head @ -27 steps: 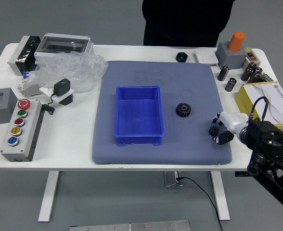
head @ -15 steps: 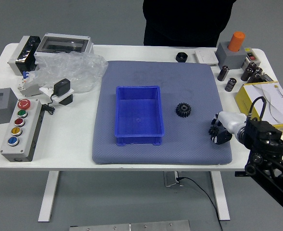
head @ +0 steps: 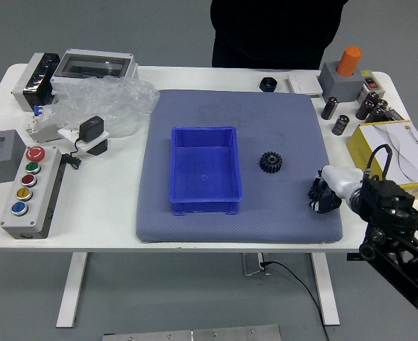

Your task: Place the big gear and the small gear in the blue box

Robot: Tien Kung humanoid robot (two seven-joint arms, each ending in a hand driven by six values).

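Note:
My right hand [head: 318,193] is low over the mat's right part, its dark fingers curled around the small gear, which they almost wholly hide. The big gear [head: 271,162], black and toothed, lies flat on the mat to the left of that hand. Left of the big gear stands the blue box [head: 206,169], with nothing inside it. No part of my left arm shows.
A grey-blue mat [head: 287,114] lies under the box and gears. A yellow-edged box [head: 401,153] and small black cylinders flank my right arm. A button panel [head: 31,192] and plastic wrap [head: 109,103] lie left. A person in black stands at the far side.
The right hand has shifted slightly left, and its fingers have closed around the small gear, which showed between them before. The big gear and blue box have stayed put.

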